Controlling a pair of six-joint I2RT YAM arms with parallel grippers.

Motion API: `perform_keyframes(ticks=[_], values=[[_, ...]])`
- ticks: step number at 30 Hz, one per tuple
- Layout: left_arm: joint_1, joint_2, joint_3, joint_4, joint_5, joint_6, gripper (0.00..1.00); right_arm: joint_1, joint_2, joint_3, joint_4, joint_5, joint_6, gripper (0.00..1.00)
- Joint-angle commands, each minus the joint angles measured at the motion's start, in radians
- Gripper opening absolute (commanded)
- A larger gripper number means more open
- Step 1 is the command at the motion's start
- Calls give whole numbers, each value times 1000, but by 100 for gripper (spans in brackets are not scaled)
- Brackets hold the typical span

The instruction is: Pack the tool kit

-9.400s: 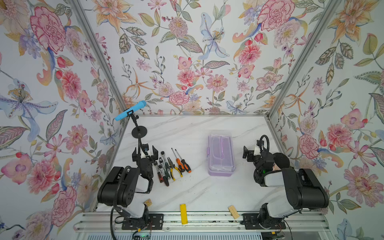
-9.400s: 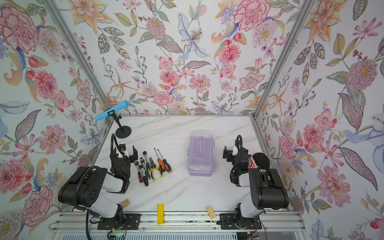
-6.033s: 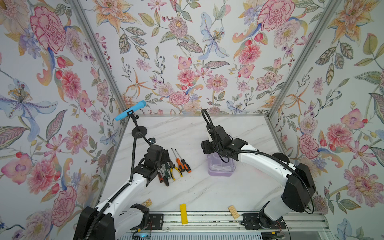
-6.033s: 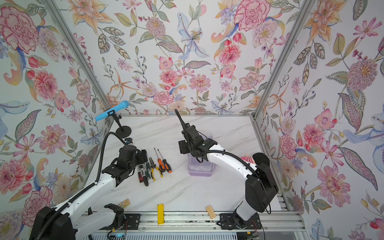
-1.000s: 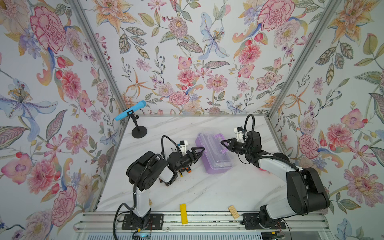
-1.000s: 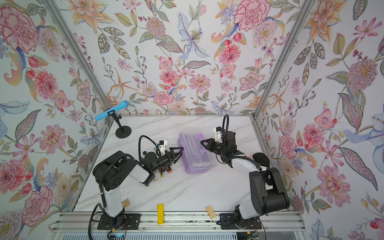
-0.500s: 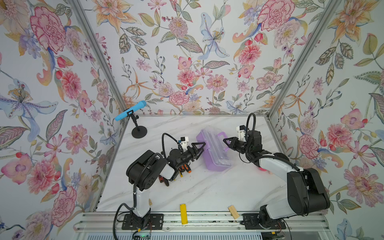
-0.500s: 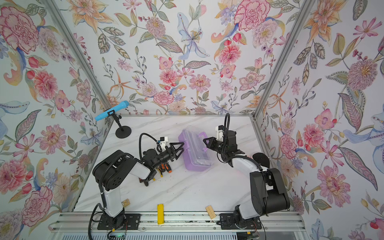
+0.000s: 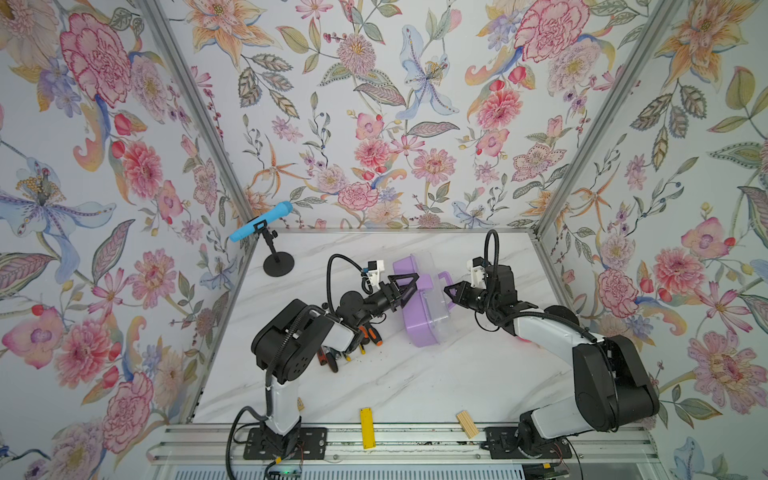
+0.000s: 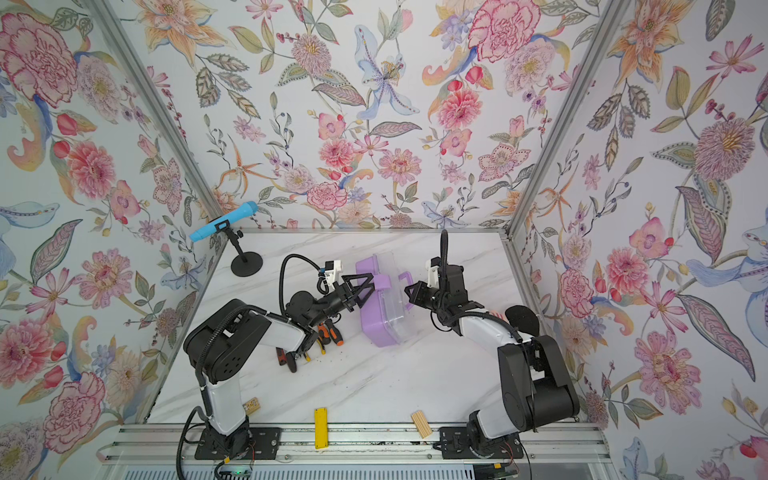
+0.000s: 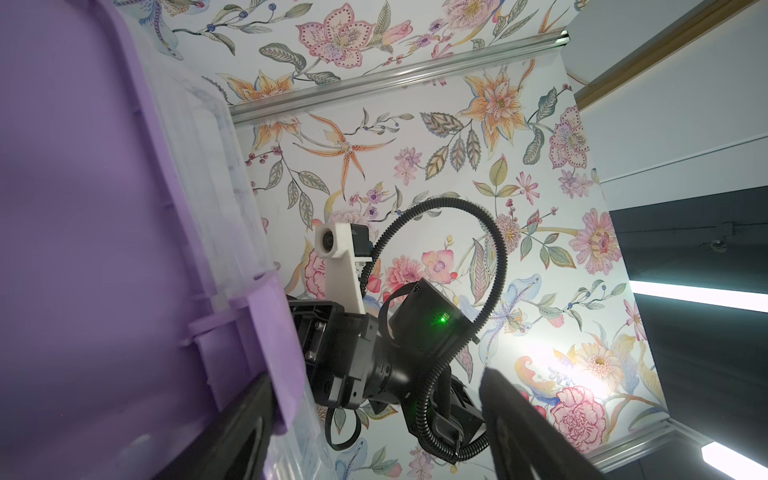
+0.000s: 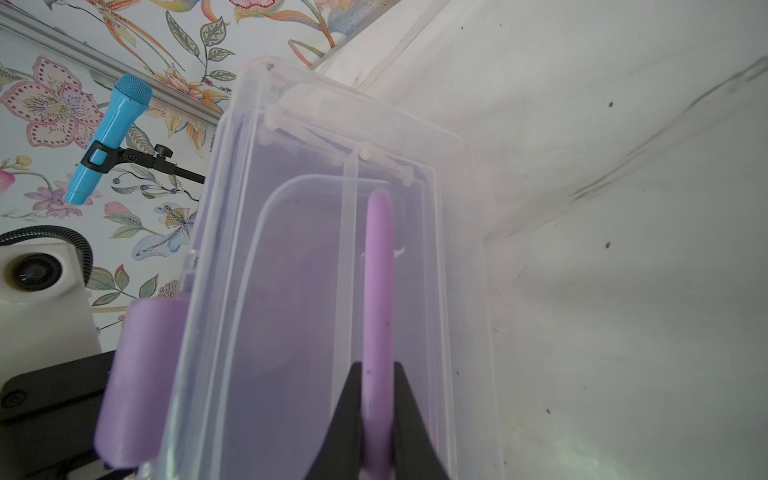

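- Tool kit case, small rectangular plastic with lilac base and clear lid point(image 9: 419, 320), sits mid-table, well back from the front edge of the white marble tabletop point(image 9: 415, 382). A flat yellow bar point(image 9: 366, 428) and a small wooden block point(image 9: 467, 424) lie at that edge.
- Orange-and-black screwdrivers point(image 9: 371, 332) lie loose on the tabletop, nearer than the case and partly covered by the left arm. Other tools under that arm cannot be identified.
- Case attitude: tipped up on one long side, lilac base facing the left arm and clear lid facing the right arm. The lid appears closed. Whether the lower edge touches the tabletop cannot be told.
- Left gripper point(image 9: 409, 289): jaws spread wide, grasping nothing. In the left wrist view one finger point(image 11: 245, 424) lies close against the lilac base beside the purple latch point(image 11: 266, 332), and the other finger stands free in the air. Contact cannot be confirmed.
- Right gripper point(image 9: 449, 289): clamped on the purple handle point(image 12: 377, 270) of the lid. The right wrist view shows a black finger on each side of it.
- Blue toy microphone on a black stand point(image 9: 261, 221) stands at the far left corner, well apart from the case.
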Motion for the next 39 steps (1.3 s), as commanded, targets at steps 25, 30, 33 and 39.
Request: perform_keyframes(ticks=[25, 30, 33, 39], values=[[101, -78, -96, -305, 6, 324, 81, 43, -127, 202, -380, 140, -58, 0], [111, -181, -74, -564, -41, 479, 83, 59, -98, 228, -422, 193, -77, 0], [111, -222, -46, -658, -55, 540, 84, 74, -83, 220, -415, 208, -85, 0], [107, -244, -5, -725, -51, 587, 86, 28, -108, 154, -282, 63, -5, 0]])
